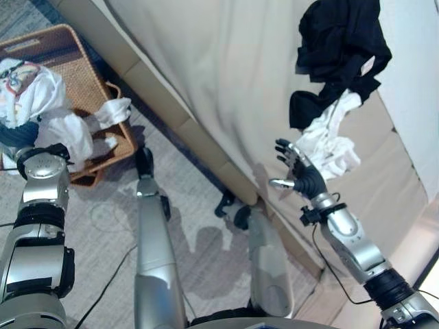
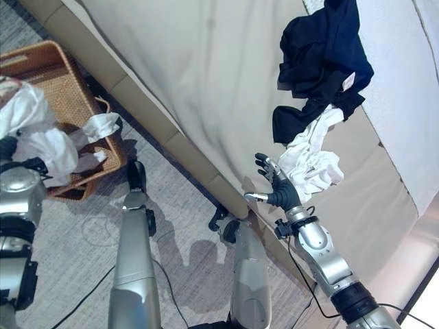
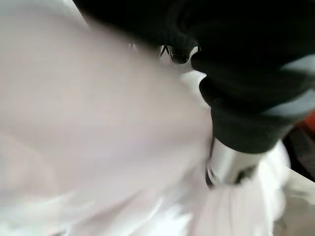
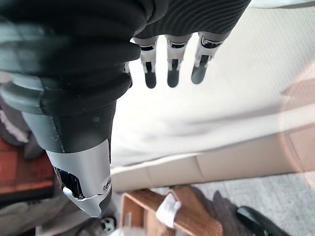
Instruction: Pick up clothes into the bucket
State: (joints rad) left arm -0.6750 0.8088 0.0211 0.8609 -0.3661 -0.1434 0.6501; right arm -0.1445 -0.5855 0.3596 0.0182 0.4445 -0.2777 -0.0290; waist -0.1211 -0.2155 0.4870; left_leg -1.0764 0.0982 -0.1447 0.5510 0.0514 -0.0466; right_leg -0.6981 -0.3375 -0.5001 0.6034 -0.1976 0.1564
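Observation:
A brown wicker basket stands on the floor at the far left, heaped with white clothes; one white piece hangs over its rim. My left hand is pressed into that white heap, its fingers buried in cloth. On the sofa at the right lie a crumpled white garment and, above it, a black garment. My right hand hovers open just left of the white garment, fingers straight and holding nothing.
The beige sofa runs diagonally across the view, draped with a pale cover. Grey carpet lies between the sofa's front edge and the basket.

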